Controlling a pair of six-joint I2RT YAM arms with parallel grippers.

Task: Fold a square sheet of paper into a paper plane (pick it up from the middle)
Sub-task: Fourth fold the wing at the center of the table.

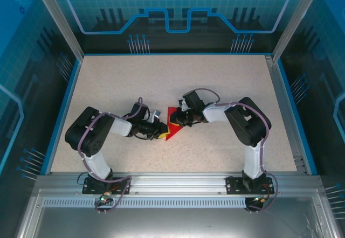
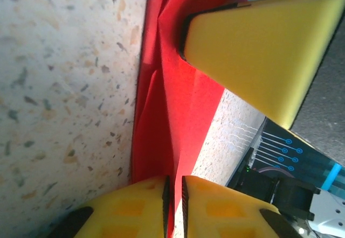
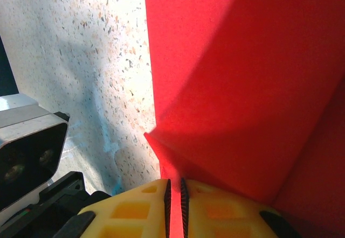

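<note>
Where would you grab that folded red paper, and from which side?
Probably at a thin outer edge, coming in low from the side rather than from above. The red paper is thin, folded in layers and lies low on the table, so only an edge fits between two fingers. The left gripper and right gripper are each slightly open at the paper this way, from opposite sides.

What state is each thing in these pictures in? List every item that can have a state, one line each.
red sheet of paper: folded and creased, not pinched by either gripper.
left gripper: slightly open at the red sheet of paper.
right gripper: slightly open at the red sheet of paper.
</note>
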